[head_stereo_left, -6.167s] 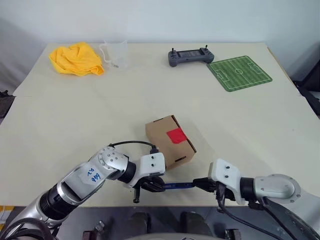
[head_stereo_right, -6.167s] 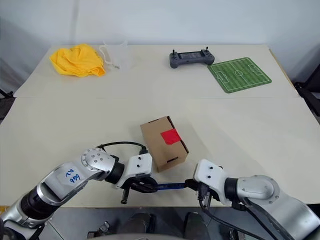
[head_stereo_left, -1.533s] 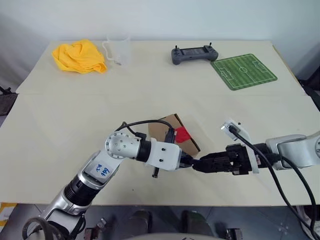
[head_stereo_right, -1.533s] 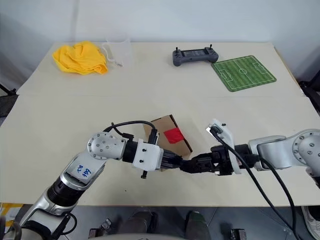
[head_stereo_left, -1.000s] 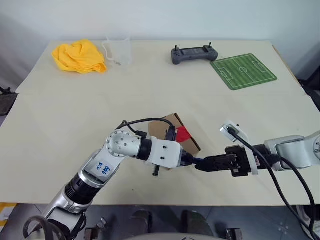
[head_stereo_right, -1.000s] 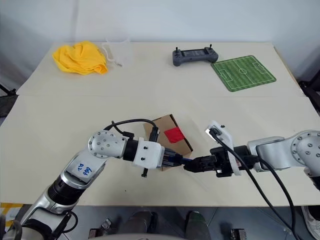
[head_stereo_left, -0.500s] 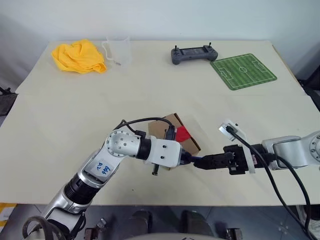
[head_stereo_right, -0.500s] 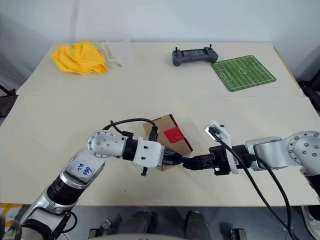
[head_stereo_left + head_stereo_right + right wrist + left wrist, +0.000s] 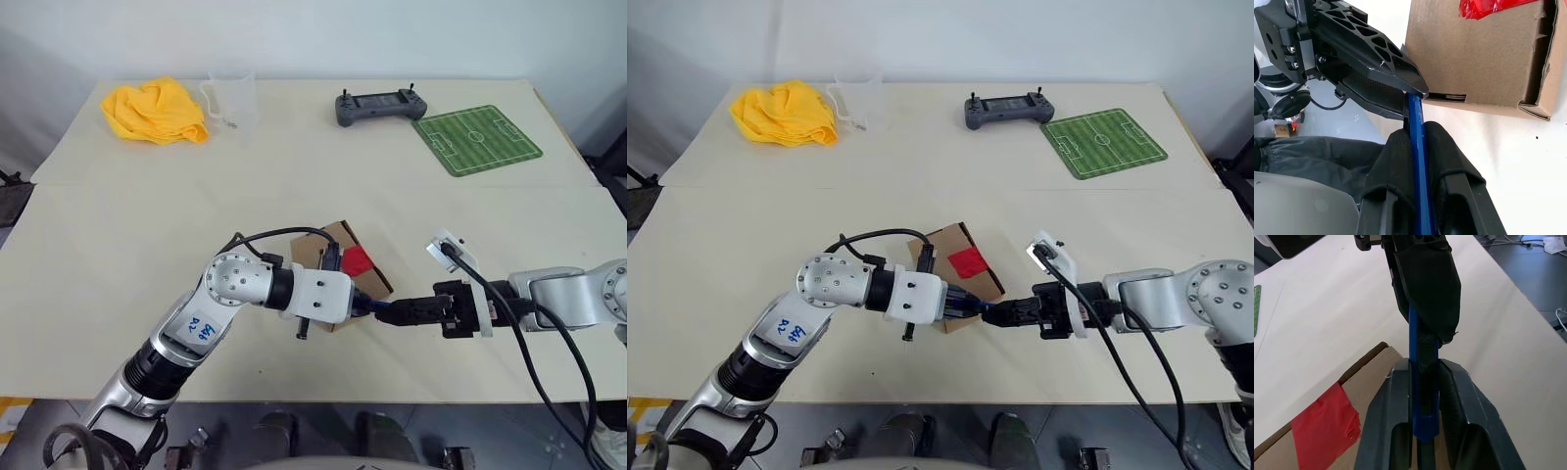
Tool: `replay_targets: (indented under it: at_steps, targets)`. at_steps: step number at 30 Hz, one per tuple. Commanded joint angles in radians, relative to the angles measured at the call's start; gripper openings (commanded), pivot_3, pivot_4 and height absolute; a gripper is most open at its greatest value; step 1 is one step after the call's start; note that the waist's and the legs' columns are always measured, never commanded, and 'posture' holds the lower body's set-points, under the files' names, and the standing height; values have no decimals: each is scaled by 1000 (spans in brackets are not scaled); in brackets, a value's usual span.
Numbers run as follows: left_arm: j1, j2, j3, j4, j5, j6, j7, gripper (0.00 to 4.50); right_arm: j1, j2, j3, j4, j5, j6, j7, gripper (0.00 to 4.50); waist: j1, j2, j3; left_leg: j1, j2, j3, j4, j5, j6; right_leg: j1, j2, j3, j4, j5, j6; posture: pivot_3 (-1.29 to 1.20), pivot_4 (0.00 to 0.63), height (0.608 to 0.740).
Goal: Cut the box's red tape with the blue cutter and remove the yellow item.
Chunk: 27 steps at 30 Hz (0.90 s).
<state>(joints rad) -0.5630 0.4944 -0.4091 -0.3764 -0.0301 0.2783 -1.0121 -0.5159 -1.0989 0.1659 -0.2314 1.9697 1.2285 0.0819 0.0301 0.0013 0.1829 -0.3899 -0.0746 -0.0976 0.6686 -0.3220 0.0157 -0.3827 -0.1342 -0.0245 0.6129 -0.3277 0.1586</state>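
both grippers meet just in front of the box [image 9: 338,262], near the table [image 9: 118,245] front edge. left gripper [image 9: 361,306] clamped on the cutter [image 9: 1419,357], fingers [image 9: 1386,421] pressed on both sides of the blue shaft. right gripper [image 9: 392,314] also closed on the cutter from the opposite end, fingers [image 9: 1393,166] squeezing it, so the cutter is held level between the two, just beside the box's near corner. box sits on the table behind the grippers, tape [image 9: 357,260] on its top face, looks intact, wrinkled at one edge. far behind the box: controller [image 9: 378,106], green mat [image 9: 477,139] to the right of it. far left of the box: yellow cloth [image 9: 155,111], clear cup [image 9: 232,96] beside it
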Motion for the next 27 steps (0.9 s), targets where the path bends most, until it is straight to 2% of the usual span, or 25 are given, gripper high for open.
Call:
replay_targets:
  at_steps: [1, 2, 4, 7, 11, 15, 17, 20, 23, 27]
  targets:
    - [-1, -35, 7, -35, -48, -4, 8, 460, 5, -21, -51, -16, 3, -3, 21, 98, 0, 0, 0, 0, 0, 0, 0, 0, 0, 0, 0, 0, 0, 0, 0, 0, 150, 740]
    - [3, -42, 17, -39, -64, 9, 11, 460, 7, -32, -56, -19, 3, 0, 37, 98, 1, 0, 0, 0, 0, 0, 0, 0, 0, 0, 0, 0, 0, 0, 0, 0, 150, 740]
    - [3, -51, 56, -58, -111, 52, 15, 1184, 19, -88, -70, -40, 3, 13, 112, 98, 3, 0, 0, 0, 0, 0, 1, 0, 0, 0, 0, 0, 0, 0, 0, 0, 150, 740]
    - [6, -47, 120, -92, -215, 103, -7, 2042, 38, -184, -81, -66, 3, 25, 226, 98, 5, 0, 0, -1, 0, 0, 1, 0, 0, -1, 0, 0, 0, 0, 0, 0, 150, 740]
    - [17, 28, 262, -143, -467, 288, -74, 3265, 86, -323, -116, -88, 3, 20, 359, 98, -1, 1, 0, -1, 1, 0, 0, 0, 0, -1, 1, 0, 0, 0, 0, 0, 150, 740]
    - [22, 145, 395, -71, -590, 340, -153, 3276, 232, -399, -266, -140, 3, -34, 432, 98, -4, 1, 0, -1, 1, 0, 0, 0, 0, -2, 1, 0, 1, 0, 0, 0, 150, 740]
    - [23, 173, 416, -9, -580, 309, -167, 3276, 347, -371, -394, -188, 3, -82, 427, 98, -3, 1, 0, -1, 1, 1, 0, 0, 0, -1, 1, 0, 1, 0, 0, 0, 150, 740]
    - [49, 202, 415, 82, -548, 260, -201, 3276, 598, -247, -639, -337, 3, -203, 321, 98, 10, -1, -1, -1, 0, 0, 1, 0, 0, 0, 1, 0, 1, 0, 0, 0, 150, 740]
    - [74, 193, 407, 183, -513, 181, -218, 2694, 787, -170, -866, -418, 3, -249, 163, 98, 23, 0, -1, 0, -1, 0, 0, 0, 1, 0, 0, 0, 3, 0, 0, 0, 150, 740]
    - [51, 143, 370, 284, -452, 129, -173, 1550, 929, -100, -1070, -442, 3, -235, 5, 98, 29, -2, -1, 0, -2, -1, 6, 0, 1, 2, 0, 0, 4, 1, 1, 0, 150, 740]
